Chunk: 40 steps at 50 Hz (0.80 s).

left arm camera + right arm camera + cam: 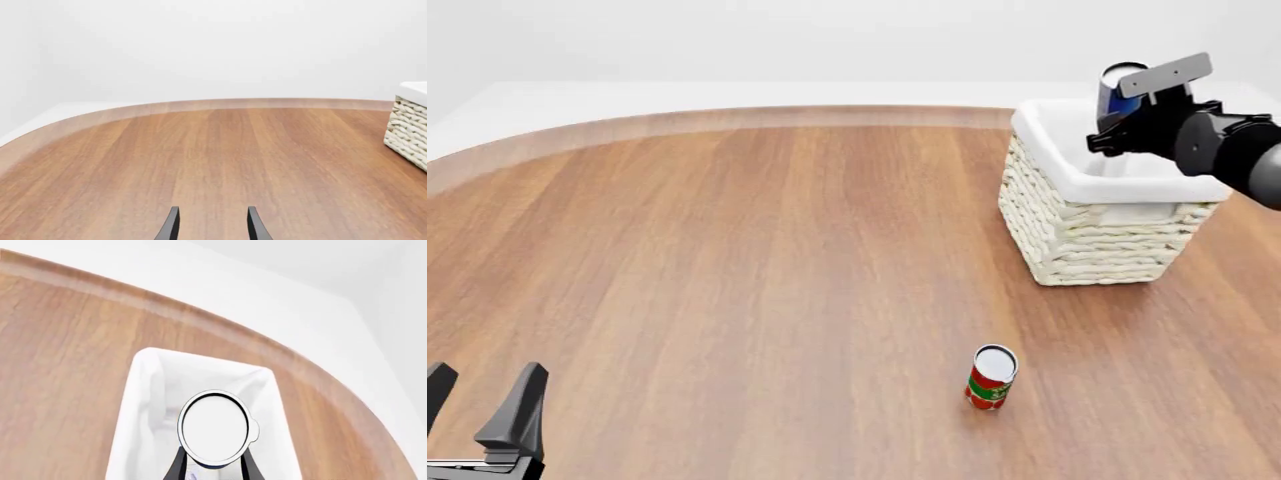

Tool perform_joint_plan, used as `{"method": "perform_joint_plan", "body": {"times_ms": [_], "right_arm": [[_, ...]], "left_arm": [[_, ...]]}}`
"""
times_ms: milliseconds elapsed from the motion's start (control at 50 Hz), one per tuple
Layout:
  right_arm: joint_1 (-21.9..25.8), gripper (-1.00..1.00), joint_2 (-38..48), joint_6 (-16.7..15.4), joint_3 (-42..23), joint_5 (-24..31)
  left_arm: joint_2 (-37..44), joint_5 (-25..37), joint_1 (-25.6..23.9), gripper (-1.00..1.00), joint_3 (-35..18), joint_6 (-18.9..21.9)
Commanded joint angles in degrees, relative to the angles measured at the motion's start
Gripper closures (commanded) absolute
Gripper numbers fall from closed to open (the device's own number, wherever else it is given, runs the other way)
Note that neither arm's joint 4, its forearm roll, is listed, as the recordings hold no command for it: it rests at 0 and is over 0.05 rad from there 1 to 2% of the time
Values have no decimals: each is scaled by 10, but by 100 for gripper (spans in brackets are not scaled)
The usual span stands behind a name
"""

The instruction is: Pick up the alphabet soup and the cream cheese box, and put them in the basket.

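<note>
My right gripper [1121, 112] is shut on the alphabet soup [1116, 85], a blue and white can, and holds it in the air above the basket [1090, 232]. In the right wrist view the can's white top [215, 427] sits between the two dark fingers [175, 466], over the basket's white lining [137, 405]. My left gripper [478, 400] is open and empty low over the table's near left; its fingertips [171, 226] show in the left wrist view. The cream cheese box is partly in view inside the basket, beneath the can.
A red and green can [992, 377] stands upright on the wooden table, in front of the basket and nearer to me. The basket's woven corner [408, 131] shows in the left wrist view. The table's curved far edge [761, 115] runs behind.
</note>
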Motion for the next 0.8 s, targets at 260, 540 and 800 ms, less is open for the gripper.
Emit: {"method": "perform_joint_plan", "body": {"times_ms": [260, 540, 800], "right_arm": [[-4, 100, 23, -2, -33, 40], [-11, 100, 34, -17, -42, 56], [-10, 100, 41, -24, -49, 67]], "left_arm": [[0, 0, 0, -100, 0, 0], [0, 0, 0, -100, 0, 0], [0, 0, 0, -100, 0, 0]]}}
